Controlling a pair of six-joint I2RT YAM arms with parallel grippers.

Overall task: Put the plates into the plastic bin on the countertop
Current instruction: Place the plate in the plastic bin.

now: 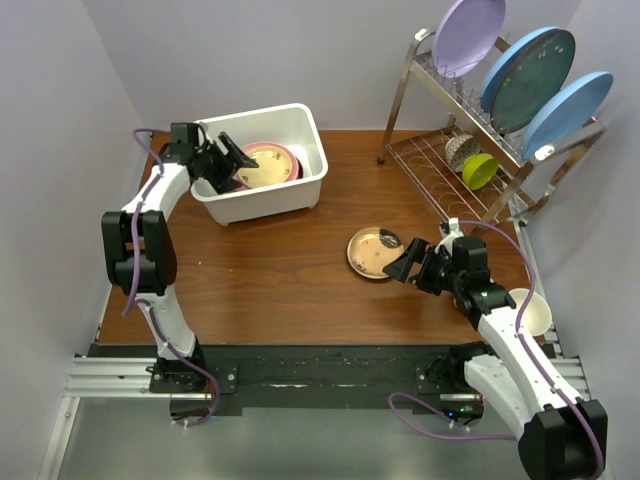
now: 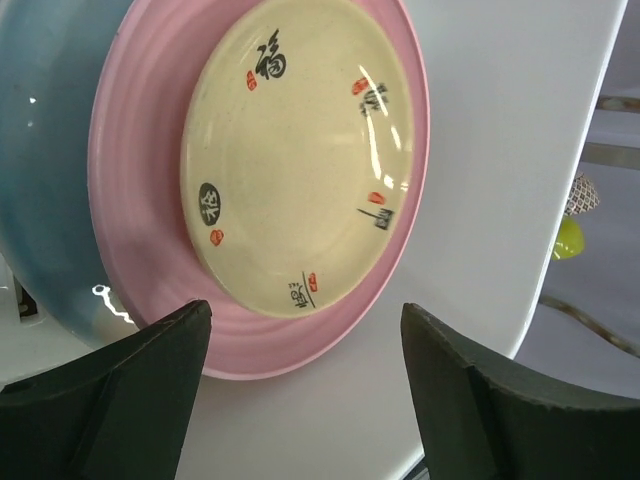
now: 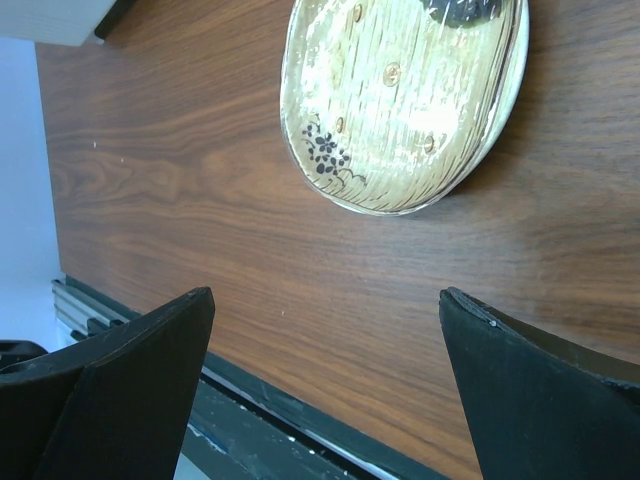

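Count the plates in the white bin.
3: cream plate on top, pink plate under it, pale blue plate beneath. More may be hidden underneath.

White-shelled left arm [image 1: 167, 188] and right arm [image 1: 503, 342] — black joints, purple cables [image 1: 440, 434] looping alongside.

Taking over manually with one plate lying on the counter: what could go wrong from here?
1. The tan plate lies flat on the countertop; the open right jaws, raised beside it, may shove it rather than catch its rim.
2. The open left jaws hang at the plastic bin, close to the cream plate on the pink plate; pulling out could bump that stack or the bin's wall.
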